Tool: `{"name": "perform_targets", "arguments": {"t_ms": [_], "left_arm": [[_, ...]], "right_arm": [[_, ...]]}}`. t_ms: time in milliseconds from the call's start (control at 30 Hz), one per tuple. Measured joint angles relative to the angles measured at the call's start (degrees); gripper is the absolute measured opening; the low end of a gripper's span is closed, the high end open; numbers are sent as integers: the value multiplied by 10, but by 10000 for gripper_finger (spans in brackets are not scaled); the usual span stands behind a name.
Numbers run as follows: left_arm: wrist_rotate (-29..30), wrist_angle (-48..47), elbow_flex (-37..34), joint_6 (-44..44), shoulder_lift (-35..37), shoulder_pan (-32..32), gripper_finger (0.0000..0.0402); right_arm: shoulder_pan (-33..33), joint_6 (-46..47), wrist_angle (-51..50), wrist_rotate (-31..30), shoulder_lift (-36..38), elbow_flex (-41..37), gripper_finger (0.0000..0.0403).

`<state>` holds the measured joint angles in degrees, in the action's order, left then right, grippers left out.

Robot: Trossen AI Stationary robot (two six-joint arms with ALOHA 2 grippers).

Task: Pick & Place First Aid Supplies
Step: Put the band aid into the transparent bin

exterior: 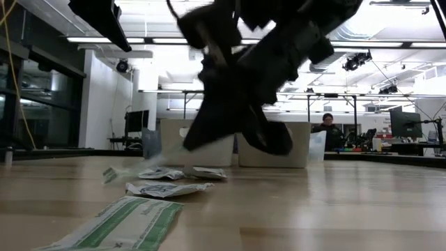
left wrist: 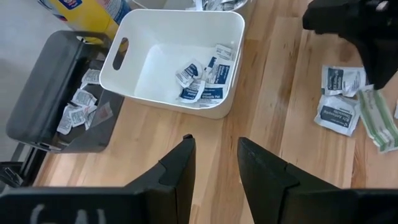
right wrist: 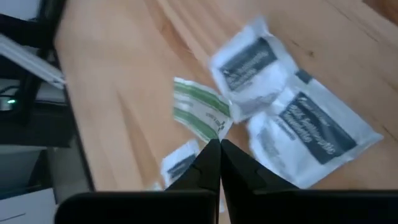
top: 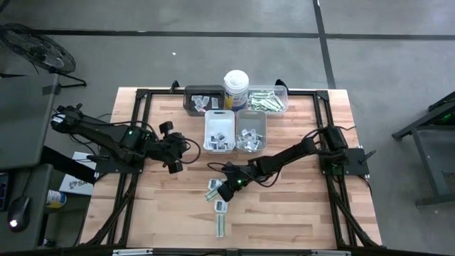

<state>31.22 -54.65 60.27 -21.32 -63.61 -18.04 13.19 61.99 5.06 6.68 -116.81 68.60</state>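
- High view: right end effector point(top: 226, 190) low over the loose first aid supplies on the bench point(top: 298, 213); a green-striped strip point(top: 212, 189) just beside it, a white sachet point(top: 220, 207) and a second strip point(top: 220, 225) beyond its tip. Left end effector point(top: 175, 166) waits apart, near the white tray point(top: 219, 132).
- Low view: right arm fills the frame; packets lie flat under and beside it.
- Left wrist view: left fingers point(left wrist: 177, 171) stand partly apart, nothing between them; the white tray ahead holds a few sachets.
- Right wrist view: fingers pressed fully together, tips at the strip's edge; whether the corner is pinched, cannot tell.
- Risk: a thin, flat packet may slip free on lifting, or a neighbouring sachet drags along, since they overlap.
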Motion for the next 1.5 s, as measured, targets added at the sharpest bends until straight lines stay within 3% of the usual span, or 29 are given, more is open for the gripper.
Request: {"name": "perform_targets", "arguments": {"t_ms": [367,833,1033,1167,1333,1500], "left_arm": [[-3,-4,0,-3,0,0,115],[-2,-5,0,-11,0,0,115],[6,-6,0,-11,0,0,115],[13,-5,0,-11,0,0,115],[16,-4,0,-11,0,0,115],[21,-3,0,-11,0,0,115]], "right_arm": [[1,-46,-26,-35,86,0,0],[-32,-128,-330,-200,311,0,0],[-101,-133,-538,-281,430,0,0],[-163,-148,-624,-304,500,0,0],[-246,-188,-649,-302,551,0,0],[-319,-223,-632,-276,546,-1,0]]}}
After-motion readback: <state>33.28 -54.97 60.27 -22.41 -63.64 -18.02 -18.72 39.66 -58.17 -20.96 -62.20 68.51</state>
